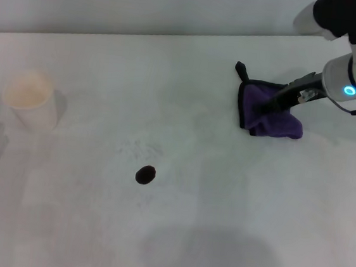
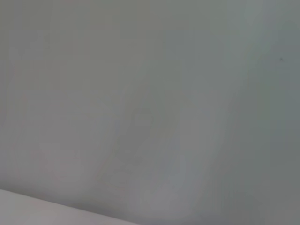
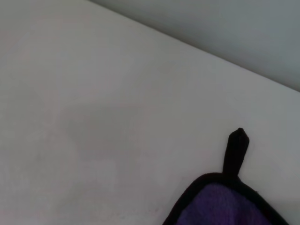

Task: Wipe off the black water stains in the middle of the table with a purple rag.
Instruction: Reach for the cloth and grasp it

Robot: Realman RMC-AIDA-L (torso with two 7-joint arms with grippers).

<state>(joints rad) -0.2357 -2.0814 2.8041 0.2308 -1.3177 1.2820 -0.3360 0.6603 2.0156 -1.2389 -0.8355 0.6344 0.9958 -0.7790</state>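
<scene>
The white table [image 1: 230, 241] spreads out bare in front. On it, the purple rag [image 1: 262, 120] lies at two o'clock under the right gripper [image 1: 275, 105], whose fingers I can't tell apart or pinched. From there the black stain [image 1: 145, 175] sits well off at eight o'clock, near mid-table.

A plain grey-white surface [image 2: 154, 103] fills nearly the whole left wrist view, with soft, faint shading across it. Along one edge runs a paler whitish strip [image 2: 33, 208], meeting the grey at a slanted line.

One purple rag [image 1: 270, 118], one black stain [image 1: 145, 175], one cup [image 1: 31, 99].
</scene>
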